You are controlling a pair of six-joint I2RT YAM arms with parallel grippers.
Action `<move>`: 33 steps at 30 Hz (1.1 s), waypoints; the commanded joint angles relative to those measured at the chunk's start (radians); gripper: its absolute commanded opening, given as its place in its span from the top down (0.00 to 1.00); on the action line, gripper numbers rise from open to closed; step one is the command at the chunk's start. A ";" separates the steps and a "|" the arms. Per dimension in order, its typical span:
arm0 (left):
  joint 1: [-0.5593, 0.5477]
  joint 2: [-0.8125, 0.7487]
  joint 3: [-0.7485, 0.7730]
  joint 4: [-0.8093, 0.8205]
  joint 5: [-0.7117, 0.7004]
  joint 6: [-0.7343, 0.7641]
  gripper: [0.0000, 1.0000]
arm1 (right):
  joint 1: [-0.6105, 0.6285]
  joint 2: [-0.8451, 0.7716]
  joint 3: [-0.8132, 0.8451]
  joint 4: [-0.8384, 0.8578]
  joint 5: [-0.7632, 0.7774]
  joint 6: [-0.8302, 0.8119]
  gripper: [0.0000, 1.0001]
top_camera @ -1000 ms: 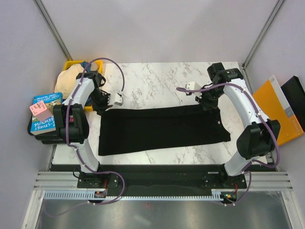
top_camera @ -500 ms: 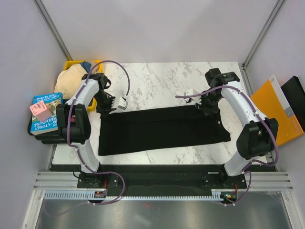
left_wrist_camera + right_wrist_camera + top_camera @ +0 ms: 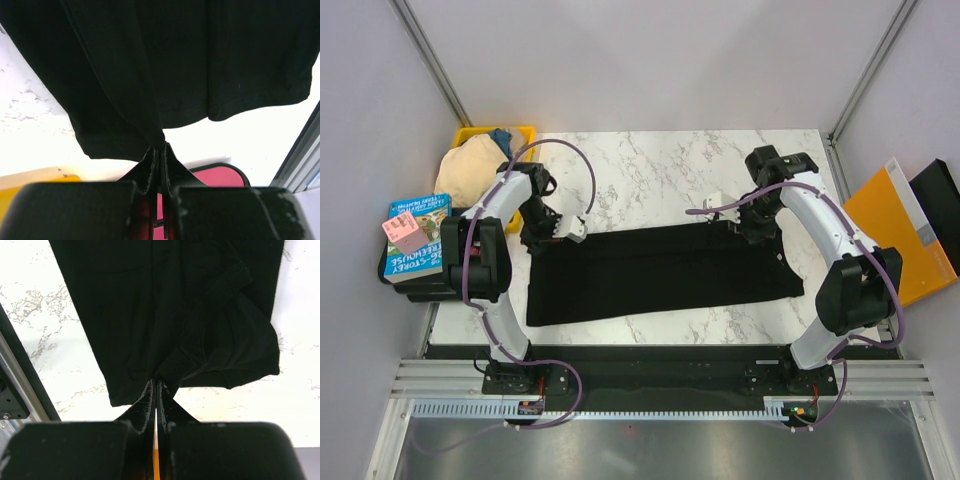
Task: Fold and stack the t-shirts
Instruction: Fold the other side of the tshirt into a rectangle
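A black t-shirt (image 3: pixel 660 272) lies folded into a long band across the marble table (image 3: pixel 650 170). My left gripper (image 3: pixel 542 233) is shut on the shirt's far left corner; the left wrist view shows the cloth (image 3: pixel 165 70) pinched between the fingertips (image 3: pixel 159 147). My right gripper (image 3: pixel 752 225) is shut on the far right corner; the right wrist view shows the cloth (image 3: pixel 165 315) and its sleeve pinched at the fingertips (image 3: pixel 156 384). Both held corners are lifted slightly off the table.
A yellow bin (image 3: pixel 520 133) with a beige garment (image 3: pixel 470 168) sits at the far left corner. Books (image 3: pixel 412 235) lie left of the table. An orange folder (image 3: pixel 905 235) and a black object (image 3: pixel 940 200) lie to the right. Metal frame posts stand at the back corners.
Both grippers have moved toward the near side, pulling the shirt's far edge with them. The left wrist has turned.
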 commanded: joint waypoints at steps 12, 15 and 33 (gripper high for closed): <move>-0.007 -0.001 -0.048 -0.197 -0.068 0.056 0.98 | 0.009 -0.058 -0.092 -0.041 0.042 -0.099 1.00; -0.008 0.008 -0.059 -0.197 -0.075 0.060 0.93 | 0.011 -0.053 -0.096 -0.042 0.043 -0.107 1.00; -0.034 0.016 -0.108 -0.206 -0.099 0.056 0.38 | 0.040 -0.036 -0.152 -0.071 0.091 -0.165 0.76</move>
